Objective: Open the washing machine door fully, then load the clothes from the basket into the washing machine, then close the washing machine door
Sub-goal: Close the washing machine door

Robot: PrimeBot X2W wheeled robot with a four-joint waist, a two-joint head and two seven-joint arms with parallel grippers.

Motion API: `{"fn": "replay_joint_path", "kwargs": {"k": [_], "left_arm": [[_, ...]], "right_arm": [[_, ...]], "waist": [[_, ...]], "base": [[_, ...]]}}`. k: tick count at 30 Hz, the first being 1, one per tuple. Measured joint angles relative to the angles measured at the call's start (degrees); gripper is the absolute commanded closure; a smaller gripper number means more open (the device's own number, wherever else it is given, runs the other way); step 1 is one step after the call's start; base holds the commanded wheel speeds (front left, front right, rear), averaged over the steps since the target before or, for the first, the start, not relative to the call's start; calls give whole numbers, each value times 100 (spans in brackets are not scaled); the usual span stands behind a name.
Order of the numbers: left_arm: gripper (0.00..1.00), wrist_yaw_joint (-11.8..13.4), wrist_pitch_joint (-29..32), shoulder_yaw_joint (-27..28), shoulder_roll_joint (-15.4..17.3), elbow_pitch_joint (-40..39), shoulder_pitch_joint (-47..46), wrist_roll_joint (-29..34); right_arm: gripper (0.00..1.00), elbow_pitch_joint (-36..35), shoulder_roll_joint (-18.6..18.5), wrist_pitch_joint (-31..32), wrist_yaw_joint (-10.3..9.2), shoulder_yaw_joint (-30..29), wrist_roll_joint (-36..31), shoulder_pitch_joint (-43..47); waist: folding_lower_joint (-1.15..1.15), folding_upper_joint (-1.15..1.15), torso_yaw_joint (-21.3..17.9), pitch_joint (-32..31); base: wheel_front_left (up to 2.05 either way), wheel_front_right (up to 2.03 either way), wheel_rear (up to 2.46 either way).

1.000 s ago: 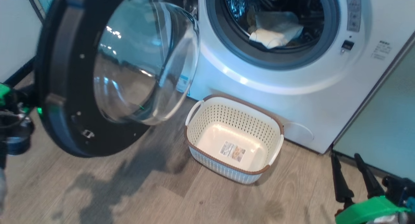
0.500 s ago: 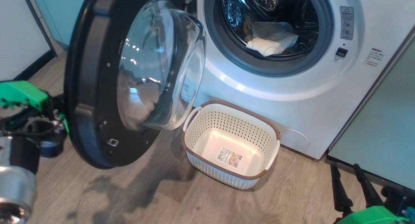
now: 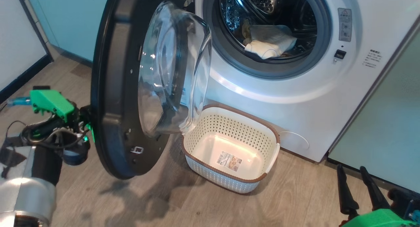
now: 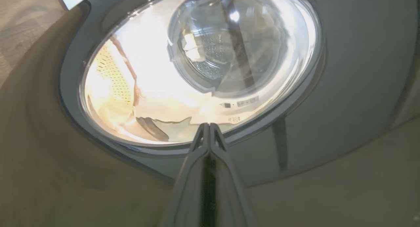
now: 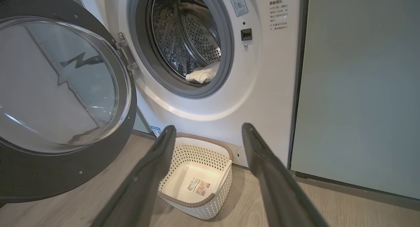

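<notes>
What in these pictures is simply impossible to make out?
- Left wrist view: whether the left gripper touches the door; glare and blur.
- Head view: that gripper's fingers, hidden behind the door.
- Head view: how many clothes are in the washing machine; they overlap in shadow.
- Head and right wrist views: the basket label's print, too small.

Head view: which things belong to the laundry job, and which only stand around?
Job: door, washer, clothes, basket.
Standing around: teal cabinet, wooden floor.
</notes>
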Motion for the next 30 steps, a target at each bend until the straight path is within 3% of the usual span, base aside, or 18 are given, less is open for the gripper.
{"fn": "replay_joint_path", "kwargs": {"k": [9,30], "left_arm": [[100,0,90,-24,-131,-359,205,-59],[100,152,280,-131,-443,-1308,671,-177]], "right_arm": [[0,-21,8,0,0,-51,-8,-1],[0,-45,-4,0,0,-71,-9,-3]], "waist": [[0,0,-355,46],[0,0,-1780,137]], "base": [[0,0,0],[0,0,0]]}}
